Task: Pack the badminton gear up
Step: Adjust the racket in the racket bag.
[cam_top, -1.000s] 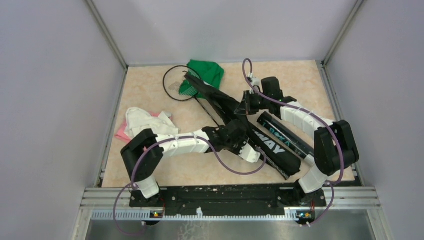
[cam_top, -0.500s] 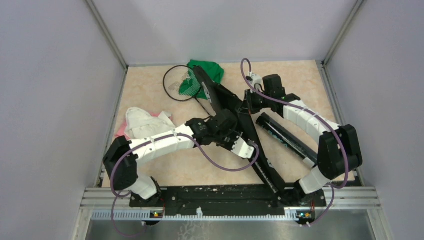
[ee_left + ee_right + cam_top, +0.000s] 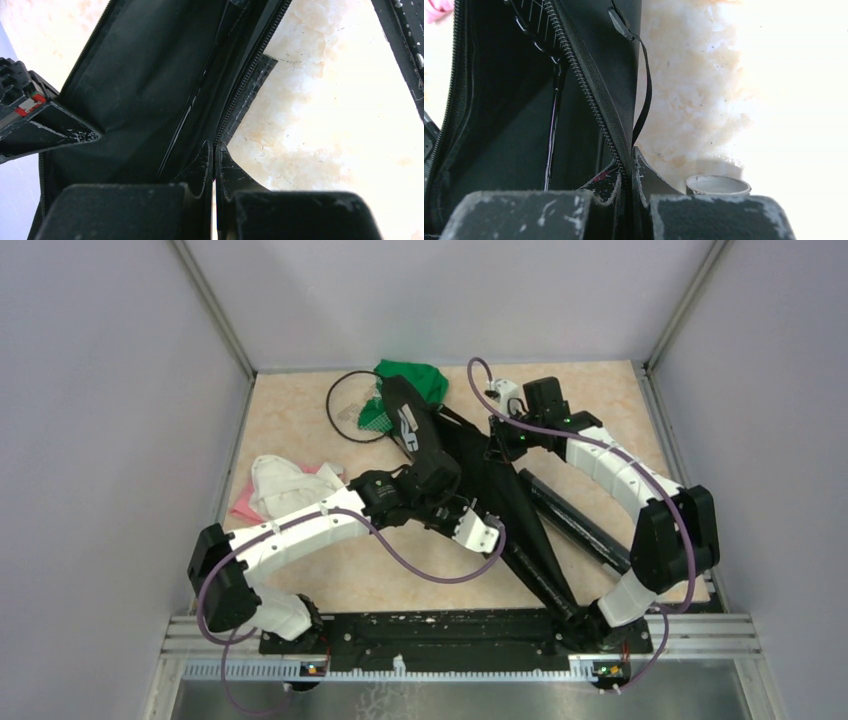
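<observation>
Left gripper (image 3: 215, 150) is clenched on the zipper edge of the black racket bag (image 3: 497, 485). The right gripper (image 3: 630, 162) is pinched tight on the opposite zipper edge, so between them the bag's mouth gapes open. One racket (image 3: 553, 107) lies inside the bag (its shaft and strings show in the right wrist view). To my eye the packing is only partway. The second racket (image 3: 352, 410) lies on the table beyond the bag's far end, against the green cloth (image 3: 415, 380). The long black tube (image 3: 575, 520) lies just beside the bag, on its right. Shuttlecocks I cannot pick out.
</observation>
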{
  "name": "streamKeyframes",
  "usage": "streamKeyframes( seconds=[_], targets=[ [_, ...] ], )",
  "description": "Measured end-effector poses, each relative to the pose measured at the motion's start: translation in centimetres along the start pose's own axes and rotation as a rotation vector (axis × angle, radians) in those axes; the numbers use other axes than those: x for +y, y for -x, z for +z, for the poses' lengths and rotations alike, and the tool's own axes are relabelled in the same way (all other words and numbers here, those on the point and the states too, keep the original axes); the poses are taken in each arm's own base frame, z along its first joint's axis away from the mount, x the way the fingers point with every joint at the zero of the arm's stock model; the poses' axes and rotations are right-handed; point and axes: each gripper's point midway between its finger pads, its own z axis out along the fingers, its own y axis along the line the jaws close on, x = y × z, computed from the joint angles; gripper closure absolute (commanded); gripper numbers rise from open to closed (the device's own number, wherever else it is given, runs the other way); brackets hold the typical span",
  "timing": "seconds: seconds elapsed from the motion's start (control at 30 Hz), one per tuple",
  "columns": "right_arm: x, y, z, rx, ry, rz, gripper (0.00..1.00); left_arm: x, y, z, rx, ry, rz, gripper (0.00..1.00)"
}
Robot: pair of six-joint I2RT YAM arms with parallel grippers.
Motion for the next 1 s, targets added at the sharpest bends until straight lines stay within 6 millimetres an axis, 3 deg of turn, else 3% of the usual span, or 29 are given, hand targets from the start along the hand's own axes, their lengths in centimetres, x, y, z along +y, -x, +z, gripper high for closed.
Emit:
streamKeyframes(
  seconds=[0.47, 1.0],
  targets=[
    [-2.0, -0.3, -0.2, 0.069, -0.042, -0.140, 1.00, -1.6, -0.7, -0.4, 0.014, -0.045, 0.030, 1.00],
    [-3.2, -0.8, 0.3, 0.121, -0.023, -0.295, 1.00, -3.7, -3.3, 0.1, 0.091, -0.089, 0.065, 1.00]
  ],
)
